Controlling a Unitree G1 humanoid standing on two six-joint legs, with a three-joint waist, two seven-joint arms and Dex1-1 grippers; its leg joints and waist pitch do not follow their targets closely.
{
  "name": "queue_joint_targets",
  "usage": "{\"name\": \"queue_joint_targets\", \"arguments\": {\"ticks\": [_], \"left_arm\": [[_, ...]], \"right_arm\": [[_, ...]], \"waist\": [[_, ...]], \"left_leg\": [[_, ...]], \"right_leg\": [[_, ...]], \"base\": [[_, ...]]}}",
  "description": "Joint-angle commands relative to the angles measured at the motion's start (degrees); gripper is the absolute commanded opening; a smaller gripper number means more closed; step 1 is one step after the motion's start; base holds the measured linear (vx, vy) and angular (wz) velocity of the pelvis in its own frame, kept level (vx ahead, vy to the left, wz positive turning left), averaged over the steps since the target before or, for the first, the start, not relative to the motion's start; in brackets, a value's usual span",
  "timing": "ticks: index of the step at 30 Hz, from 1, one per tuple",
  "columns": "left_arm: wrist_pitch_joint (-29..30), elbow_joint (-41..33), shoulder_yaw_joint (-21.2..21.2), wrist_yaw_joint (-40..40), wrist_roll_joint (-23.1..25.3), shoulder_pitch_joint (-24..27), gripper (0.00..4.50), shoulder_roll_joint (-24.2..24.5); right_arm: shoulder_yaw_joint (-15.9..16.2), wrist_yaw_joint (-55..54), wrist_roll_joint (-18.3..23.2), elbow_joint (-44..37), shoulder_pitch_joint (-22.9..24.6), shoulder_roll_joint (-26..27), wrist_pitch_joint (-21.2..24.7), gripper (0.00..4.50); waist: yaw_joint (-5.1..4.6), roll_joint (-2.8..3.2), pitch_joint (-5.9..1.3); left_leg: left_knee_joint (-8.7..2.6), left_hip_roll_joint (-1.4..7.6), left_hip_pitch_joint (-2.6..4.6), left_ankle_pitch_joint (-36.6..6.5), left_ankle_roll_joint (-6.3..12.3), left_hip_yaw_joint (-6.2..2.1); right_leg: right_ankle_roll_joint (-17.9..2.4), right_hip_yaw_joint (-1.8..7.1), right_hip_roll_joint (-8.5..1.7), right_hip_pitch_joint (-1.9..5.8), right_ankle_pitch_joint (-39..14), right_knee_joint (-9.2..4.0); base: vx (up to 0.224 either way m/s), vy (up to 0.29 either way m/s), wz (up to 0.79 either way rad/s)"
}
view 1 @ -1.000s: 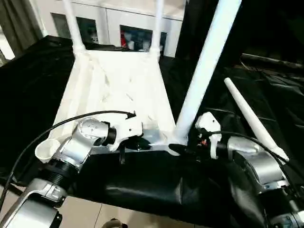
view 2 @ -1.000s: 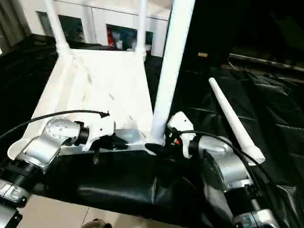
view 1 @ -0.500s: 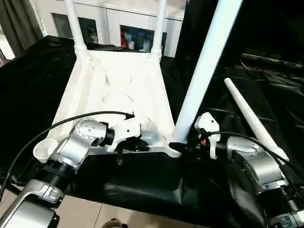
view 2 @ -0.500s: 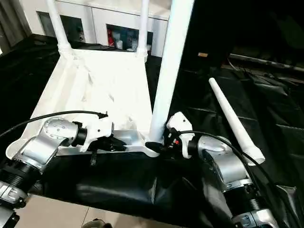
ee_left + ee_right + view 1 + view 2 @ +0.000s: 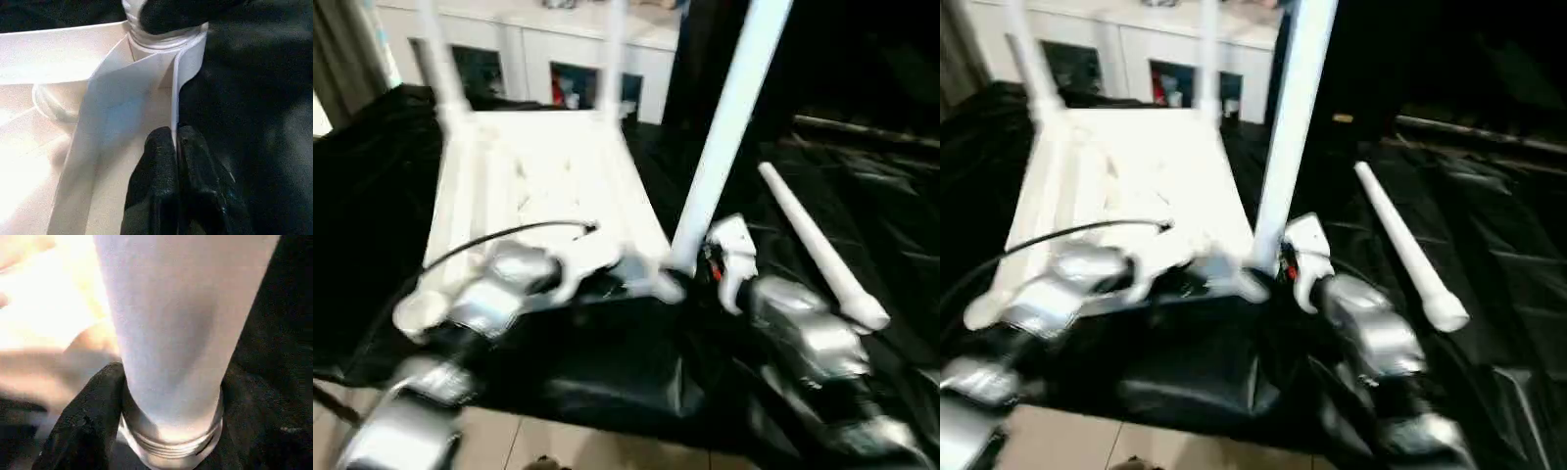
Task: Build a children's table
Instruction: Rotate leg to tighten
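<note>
The tabletop on the black cloth has turned since half a second ago; the camera has swung. Left pincer [image 5: 174, 161] pinches the near rim of the white ribbed plastic tabletop [image 5: 533, 181]. Right pincer [image 5: 161, 431] clasps the base of the upright white cylindrical leg [image 5: 729, 117] in its corner socket. Another white leg [image 5: 818, 245] lies nearby.

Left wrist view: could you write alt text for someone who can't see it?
Two black fingers of the robot's left gripper pinch the thin white edge of an upside-down plastic tabletop. Beyond them, a white leg sits in a corner socket, with the other gripper's black finger against it, over black cloth.
</note>
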Motion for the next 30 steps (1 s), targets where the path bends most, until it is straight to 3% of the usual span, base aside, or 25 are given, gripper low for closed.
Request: {"name": "queue_joint_targets", "arguments": {"ticks": [1, 5, 6, 10, 13, 17, 21, 24, 26, 30], "left_arm": [[1.5, 1.5, -0.2, 6.7, 1.3, -2.3, 0.0, -3.6], [1.3, 4.2, -1.0, 9.6, 2.6, -3.8, 0.0, -6.9], [0.8, 4.8, -0.9, 9.7, 2.6, -4.1, 0.0, -6.9], [-1.5, 7.7, -0.6, 10.1, 3.1, -5.6, 0.0, -5.9], [-2.3, 9.1, -0.1, 10.4, 3.2, -6.3, 0.0, -5.8], [-3.0, 9.6, 0.1, 10.2, 3.2, -6.4, 0.0, -5.6], [-6.7, 10.7, 1.0, 11.3, 2.3, -6.5, 0.0, -5.7], [-7.6, 11.5, 4.3, 13.6, -0.1, -7.4, 0.28, -6.4], [-7.1, 10.6, 9.0, 17.2, -3.3, -8.4, 0.57, -6.6], [-7.0, 7.7, 12.4, 22.6, -3.7, -8.6, 0.89, -4.5]], "right_arm": [[0.8, -3.8, 1.1, 4.7, -0.1, 3.4, 0.7, 2.66], [1.2, -6.5, -0.6, 6.7, -1.7, 5.3, -1.6, 2.66], [1.0, -6.2, -0.5, 6.3, -1.6, 5.4, -1.8, 3.21], [-0.4, -5.0, -0.2, 6.4, -2.2, 5.8, -3.0, 3.44], [0.6, -5.3, -1.5, 6.9, -2.7, 5.0, -5.4, 3.78], [1.6, -3.7, -2.5, 4.6, -1.9, 3.8, -6.7, 3.78], [1.9, 0.5, -2.2, -4.5, 2.2, 0.3, -5.5, 3.78], [1.7, 1.4, -2.2, -7.7, 4.3, -1.9, -4.8, 3.82], [0.9, 1.4, -2.0, -9.3, 5.9, -3.5, -4.2, 3.82], [1.0, 1.7, -2.2, -9.9, 7.0, -4.0, -4.0, 3.82]], "waist": [[-0.11, 0.95, -2.85], [0.3, 1.04, -3.02], [0.55, 1.07, -3.02], [0.62, 0.99, -3.18], [0.31, 0.91, -3.34], [0.23, 0.95, -3.47], [0.77, 0.82, -3.64], [0.89, 0.74, -3.48], [1.07, 0.96, -3.44], [0.76, 1.06, -3.46]], "left_leg": [[-5.59, 6.49, 1.95, -23.7, -6.44, -4.32], [-5.51, 6.33, 1.89, -19.6, -4.92, -3.69], [-5.47, 6.33, 1.81, -18.6, -4.27, -3.64], [-5.6, 6.43, 1.27, -15.7, -2.37, -3.72], [-5.55, 6.42, 0.97, -14.6, -2.03, -3.72], [-5.31, 6.41, 0.83, -11.8, -0.72, -3.43], [-5.03, 6.46, 0.8, -8.9, 1.79, -3.23], [-4.98, 6.47, 0.85, -9.6, 2.24, -3.17], [-4.95, 6.45, 0.85, -10.2, 1.59, -3.14], [-4.98, 6.5, 0.67, -10.9, 1.41, -3.41]], "right_leg": [[-9.9, 4.19, -8.02, 0.22, -21.1, -5.46], [-10.6, 4.35, -7.68, 0.52, -14.6, -5.28], [-10.6, 4.35, -7.67, 0.65, -13.9, -5.2], [-11.0, 4.27, -7.53, 1.24, -11.8, -4.8], [-11.6, 4.16, -7.67, 1.48, -10.6, -4.66], [-13.0, 4.14, -7.44, 1.49, -6.0, -4.23], [-13.4, 4.06, -7.38, 1.77, -0.8, -3.87], [-14.0, 4.04, -7.55, 1.69, -2.9, -4.13], [-14.0, 4.09, -7.58, 1.72, -4.9, -4.28], [-14.1, 4.0, -7.52, 1.78, -5.2, -4.18]], "base": [[0.0, 0.0, 0.0], [0.0, 0.0, 0.0], [0.0, 0.0, 0.0], [0.0, 0.0, 0.0], [0.0, 0.0, 0.0], [0.0, 0.0, 0.0], [0.0, 0.0, 0.0], [0.0, 0.0, 0.0], [0.0, 0.0, 0.0], [0.0, 0.0, 0.0]]}}
